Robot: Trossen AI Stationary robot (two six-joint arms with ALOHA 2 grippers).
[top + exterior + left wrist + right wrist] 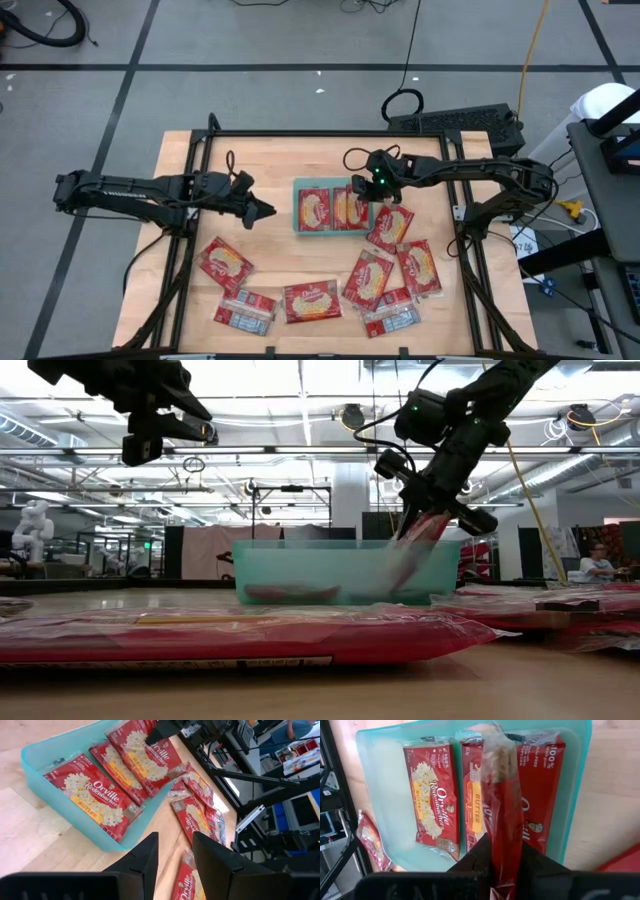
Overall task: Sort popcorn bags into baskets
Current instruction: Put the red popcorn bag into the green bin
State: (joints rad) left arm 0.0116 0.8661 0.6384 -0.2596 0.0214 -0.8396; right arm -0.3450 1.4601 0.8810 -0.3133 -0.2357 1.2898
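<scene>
While bare wood lies open left of the teal tray [298,208], the high view shows loose packets [312,299] crowding the table's near side. Low view: the right gripper [425,518] pinches a packet [412,552] hanging steeply, lower end inside the tray (touching or not, unclear). Right wrist view: that packet sits edge-on between pressed fingers. Left gripper [172,855], jaws slightly spread, hovers beside the tray.

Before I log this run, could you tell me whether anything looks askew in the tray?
One popcorn bag hangs tilted from the right gripper over the teal tray, leaning across a flat bag there. The leftmost bag lies flat.
</scene>
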